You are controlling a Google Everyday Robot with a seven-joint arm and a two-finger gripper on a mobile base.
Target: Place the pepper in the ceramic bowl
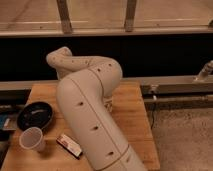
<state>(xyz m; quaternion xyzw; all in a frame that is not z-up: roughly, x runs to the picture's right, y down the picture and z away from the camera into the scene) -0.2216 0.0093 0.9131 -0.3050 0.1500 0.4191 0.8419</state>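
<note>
The black ceramic bowl (35,116) sits on the left part of the wooden table (132,112), and its inside looks empty. The pepper is not in view. My cream arm (90,115) rises from the bottom of the view, bends over the table's middle and reaches back to the left, with its far joint (59,57) above the table's back left part. My gripper is hidden behind the arm.
A white paper cup (32,138) stands in front of the bowl. A flat red-and-white packet (69,145) lies next to the cup, against the arm. A bluish object (5,122) is at the left edge. A dark wall with a rail runs behind the table.
</note>
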